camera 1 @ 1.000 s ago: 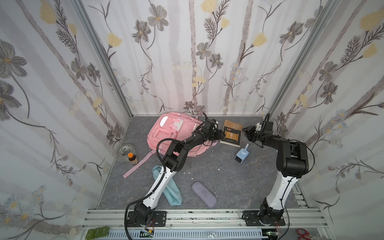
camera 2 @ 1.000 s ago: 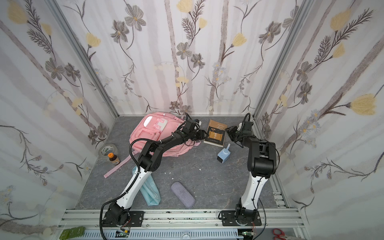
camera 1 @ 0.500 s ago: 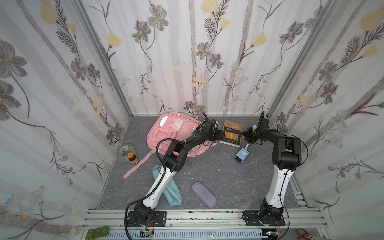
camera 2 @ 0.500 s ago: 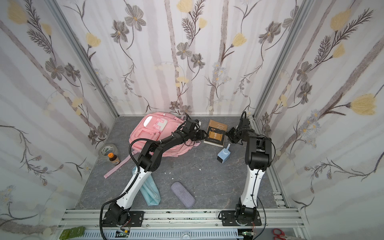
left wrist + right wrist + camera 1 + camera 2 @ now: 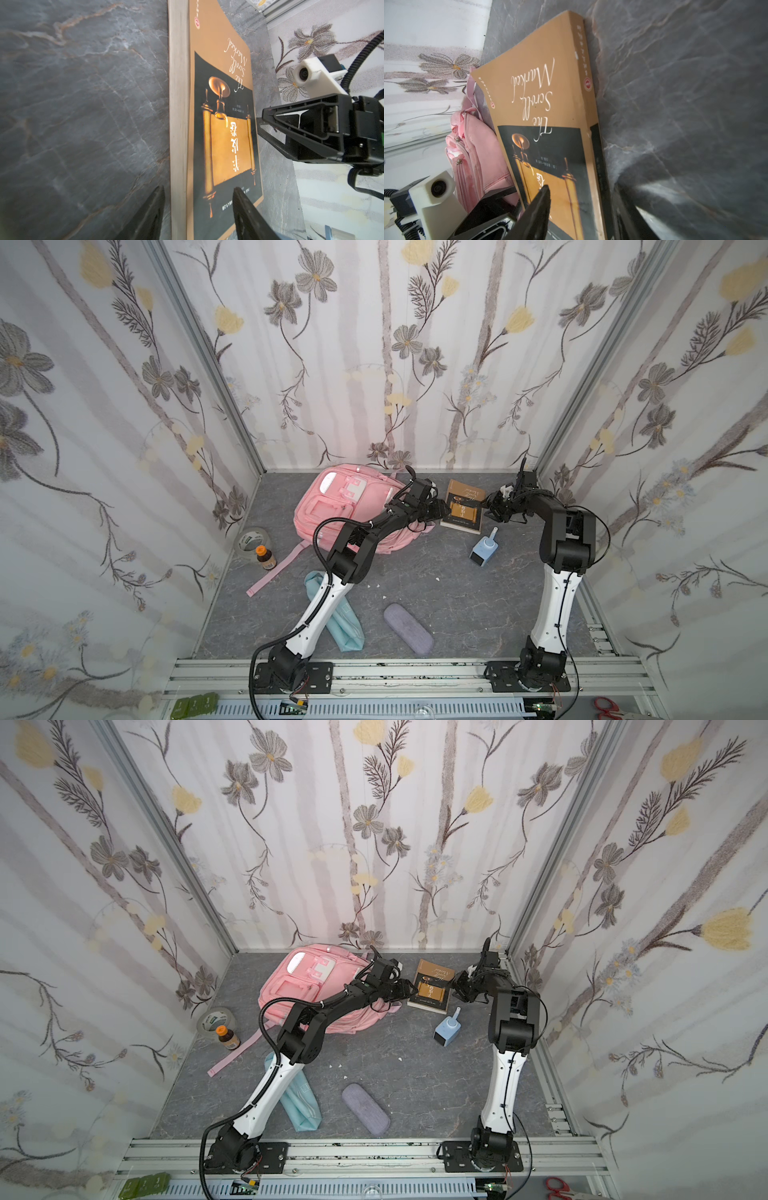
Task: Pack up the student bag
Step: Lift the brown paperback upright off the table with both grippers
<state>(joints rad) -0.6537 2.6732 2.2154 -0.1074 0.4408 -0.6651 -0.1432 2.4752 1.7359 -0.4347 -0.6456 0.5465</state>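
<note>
Straddling opposite long edges of the book point(image 5: 465, 499), upper centre of frame, jaws apart: left gripper point(image 5: 444, 512), right gripper point(image 5: 487, 508); student bag point(image 5: 345, 510) just frame-left, nearest the left gripper.

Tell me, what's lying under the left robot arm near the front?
A light-teal fabric pouch lies flat on the grey table beneath the white link of the left arm. The arm covers the pouch's middle, so that part cannot be seen.
</note>
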